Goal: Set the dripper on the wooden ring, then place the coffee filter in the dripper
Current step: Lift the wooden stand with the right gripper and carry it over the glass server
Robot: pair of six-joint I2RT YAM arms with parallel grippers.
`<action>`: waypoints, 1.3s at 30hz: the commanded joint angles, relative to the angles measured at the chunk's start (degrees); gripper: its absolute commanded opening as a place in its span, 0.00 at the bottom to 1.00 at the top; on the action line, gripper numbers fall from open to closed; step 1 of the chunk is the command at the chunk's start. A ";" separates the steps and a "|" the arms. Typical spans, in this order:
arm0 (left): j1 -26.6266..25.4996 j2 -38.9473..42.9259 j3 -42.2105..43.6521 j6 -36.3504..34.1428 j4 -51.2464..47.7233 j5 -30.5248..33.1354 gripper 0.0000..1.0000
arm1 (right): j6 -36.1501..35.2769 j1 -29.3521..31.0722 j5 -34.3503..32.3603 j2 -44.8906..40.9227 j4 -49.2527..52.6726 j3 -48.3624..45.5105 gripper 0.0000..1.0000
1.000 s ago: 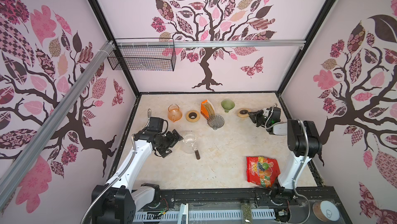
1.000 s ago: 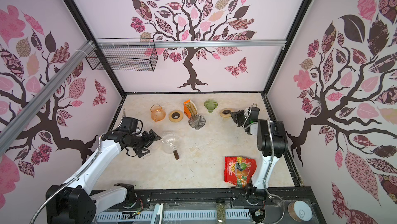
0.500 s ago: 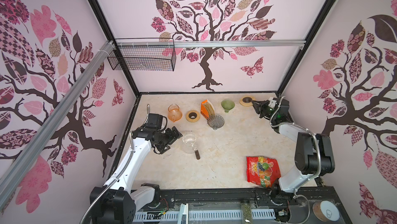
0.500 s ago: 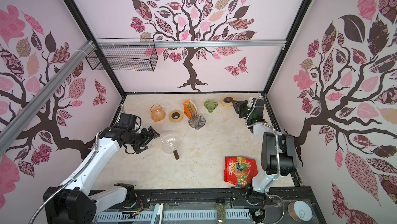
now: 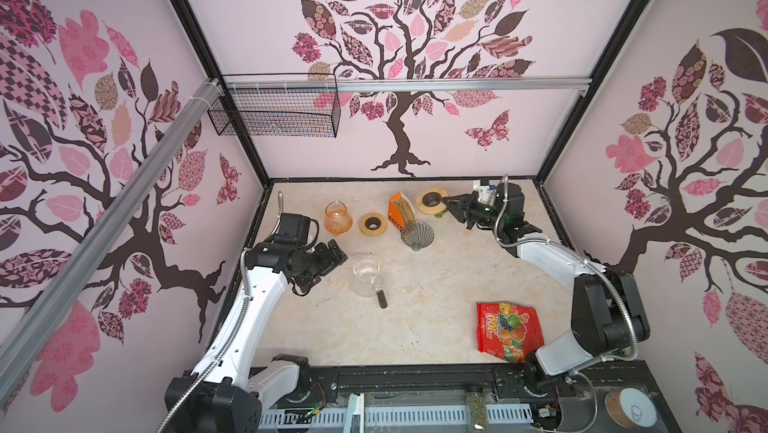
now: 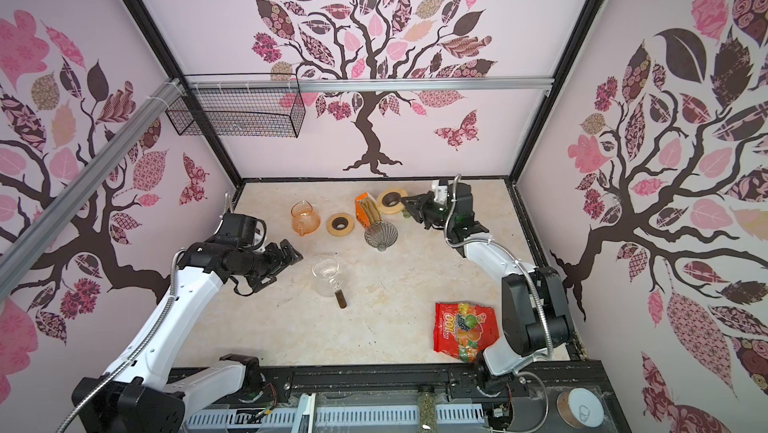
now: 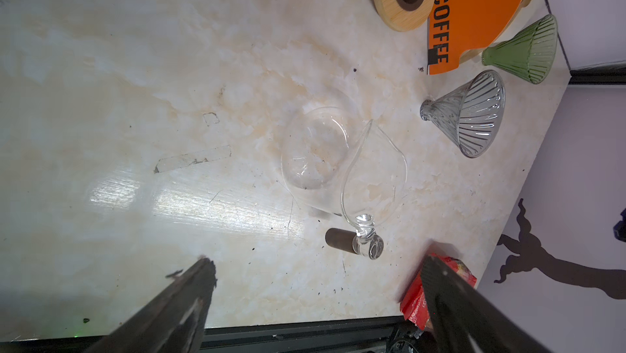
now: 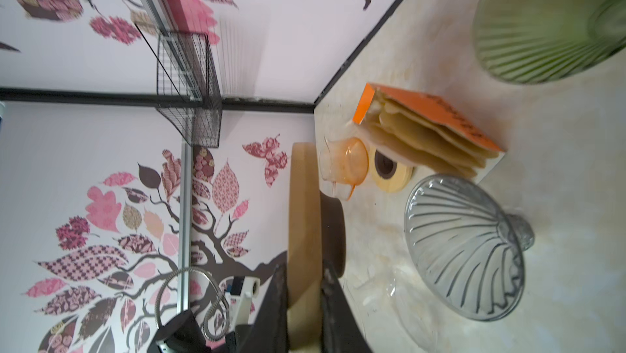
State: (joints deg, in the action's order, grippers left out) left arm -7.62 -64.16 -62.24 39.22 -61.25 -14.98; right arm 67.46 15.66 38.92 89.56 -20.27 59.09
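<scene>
Paper coffee filters (image 8: 423, 134) stick out of an orange COFFEE box (image 5: 399, 210) at the back of the table. A grey ribbed glass dripper (image 5: 417, 235) stands upright beside the box. A green dripper (image 7: 525, 53) stands behind it, mostly hidden by my right arm in both top views. My right gripper (image 5: 446, 203) is shut on a wooden ring (image 8: 303, 216), held flat in the air next to the box. My left gripper (image 5: 330, 264) is open and empty, just left of a clear glass server (image 7: 315, 151).
A second wooden ring (image 5: 372, 224) and an orange carafe (image 5: 337, 218) stand left of the box. A red candy bag (image 5: 509, 331) lies front right. A wire basket (image 5: 274, 113) hangs on the back wall. Walls enclose three sides.
My right gripper has lifted the wooden ring off the table at the right and carried it back and leftward to beside the filter box. The left gripper has shifted slightly toward the back.
</scene>
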 commanded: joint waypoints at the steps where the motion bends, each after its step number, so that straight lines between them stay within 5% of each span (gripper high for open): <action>1: 1.08 1.04 -3.25 -1.93 -2.61 2.50 0.98 | -4.94 5.29 4.21 -2.50 3.93 4.42 0.00; 10: 3.03 -0.04 -4.29 -0.13 -1.72 0.25 0.98 | -18.57 15.66 8.76 0.18 16.21 7.89 0.00; 39: -1.21 -2.46 -0.42 2.02 2.02 -4.36 0.98 | -11.21 22.73 11.17 14.67 0.79 8.02 0.00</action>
State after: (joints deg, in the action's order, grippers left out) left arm -8.36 -66.37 -63.96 41.60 -60.05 -18.74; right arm 55.51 37.95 49.69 102.74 -15.79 64.45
